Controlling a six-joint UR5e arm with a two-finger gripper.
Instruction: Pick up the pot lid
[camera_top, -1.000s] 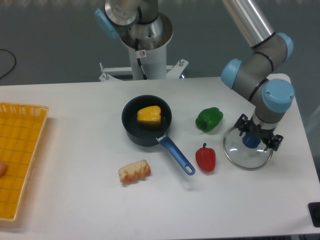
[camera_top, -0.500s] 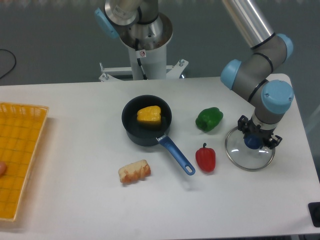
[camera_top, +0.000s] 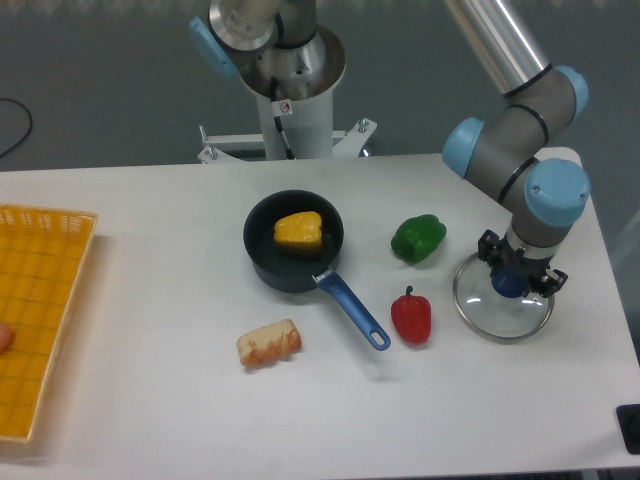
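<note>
Toward the right edge of the frame, flat on the pale, matte table (camera_top: 180, 400), a round pot lid (camera_top: 478, 320) with a smooth, see-through disc, a thin rim and a rounded, dark blue knob (camera_top: 510, 284). At centre, a black, round pan (camera_top: 262, 262) with deep curved walls and a long, straight blue handle (camera_top: 352, 311) slanting down to the right. Inside, a lumpy, glossy yellow pepper (camera_top: 298, 230). Between pan and lid, a plump, shiny green pepper (camera_top: 419, 239) and, lower down, a tapered red pepper (camera_top: 411, 317) with a short stalk. Below the pan, a knobbly, tan, roughly cylindrical piece (camera_top: 269, 343). Along the left edge, an orange-yellow crate (camera_top: 50, 330) with ridged sides.

Over the lid, reaching in from the upper right, a dark two-finger gripper (camera_top: 518, 266), tilted downward, with parted fingers around the knob. Too little visible to tell a firm hold from a loose one, or contact from a slight gap.
</note>
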